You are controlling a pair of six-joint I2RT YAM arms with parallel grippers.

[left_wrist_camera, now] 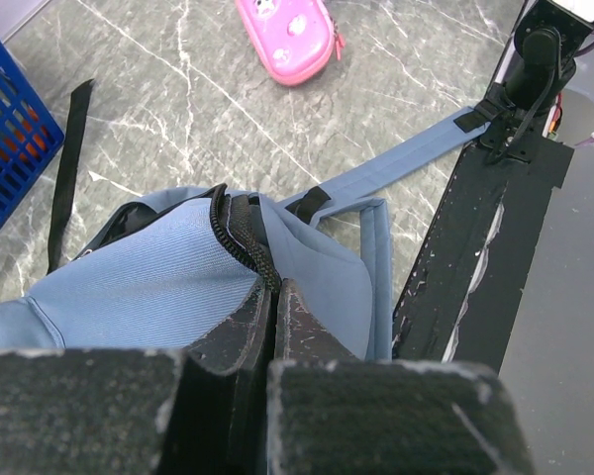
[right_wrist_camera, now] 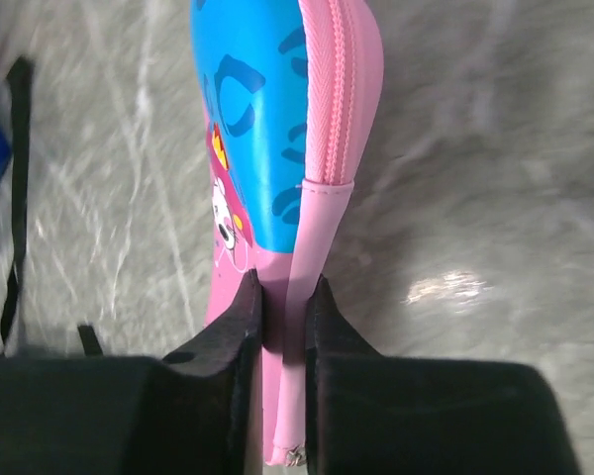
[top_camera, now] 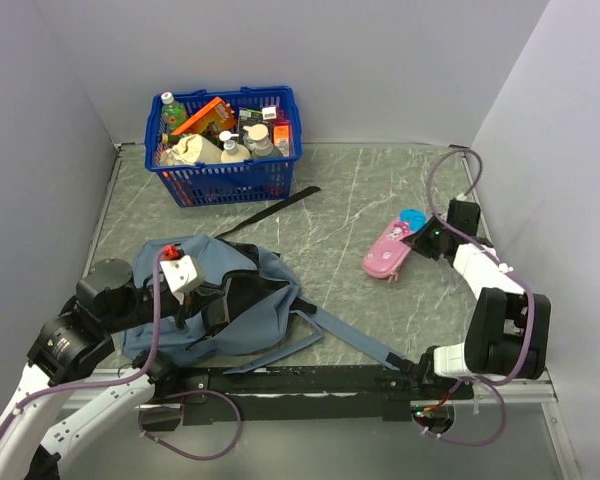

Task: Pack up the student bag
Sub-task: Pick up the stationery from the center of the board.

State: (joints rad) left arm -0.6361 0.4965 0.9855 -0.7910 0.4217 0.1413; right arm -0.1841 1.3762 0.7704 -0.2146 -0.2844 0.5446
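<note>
The grey-blue student bag [top_camera: 242, 300] lies near the front left of the table, its blue strap running right along the front edge. My left gripper [top_camera: 192, 305] is shut on the bag's dark zipper edge [left_wrist_camera: 246, 237] at its opening. A pink and blue pencil case [top_camera: 390, 250] lies right of the middle. My right gripper [top_camera: 420, 238] is shut on the case's long side, which stands on edge between the fingers.
A blue plastic basket [top_camera: 225, 178] with bottles and packets stands at the back left. A black strap [top_camera: 278, 208] lies on the table between basket and bag. A black rail [top_camera: 310, 380] runs along the front edge.
</note>
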